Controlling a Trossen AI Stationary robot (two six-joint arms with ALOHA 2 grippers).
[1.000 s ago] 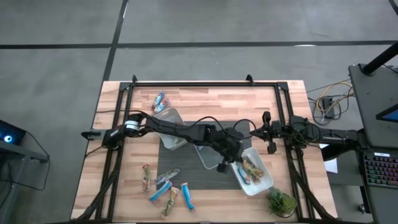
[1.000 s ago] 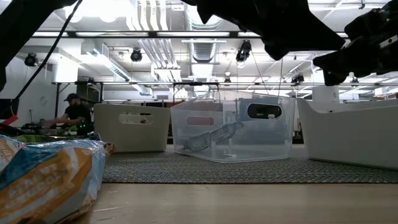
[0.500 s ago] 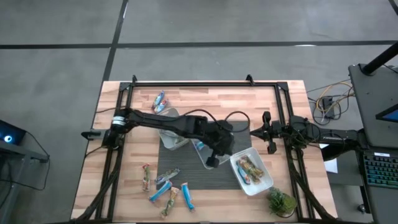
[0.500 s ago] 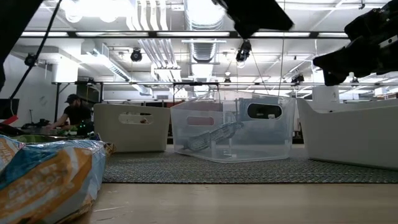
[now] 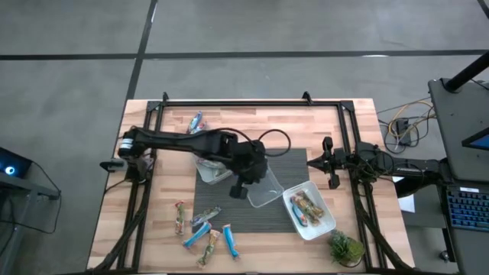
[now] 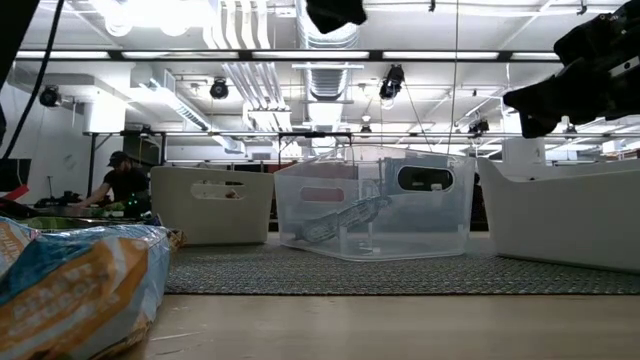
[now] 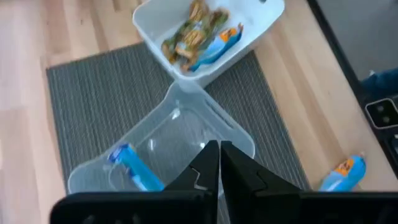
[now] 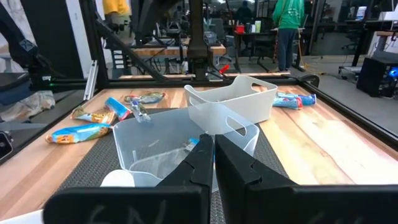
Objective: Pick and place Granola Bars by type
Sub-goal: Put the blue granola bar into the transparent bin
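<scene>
High view: left end effector [image 5: 238, 191] pressed together, empty, above the grey woven mat [image 5: 286, 164], right end effector [image 5: 325, 160] pressed together at the wooden worktop's [image 5: 252, 122] right side, loose shiny wrapped granola bars [image 5: 205, 229] near front edge, left wrist view: blue-wrapped bar [image 7: 134, 169] inside clear plastic tub [image 7: 168, 155], tan bars [image 7: 196, 31] in white tub [image 7: 261, 25].

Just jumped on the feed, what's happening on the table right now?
The robot is sorting granola bars into tubs on a grey mat. The left end effector is shut and empty, above the mat near the clear tub, which holds a blue bar. The white tub already holds several tan bars. The right end effector waits shut at the mat's right edge. A cluster of loose bars lies on the wood near the front, and two near the back.
</scene>
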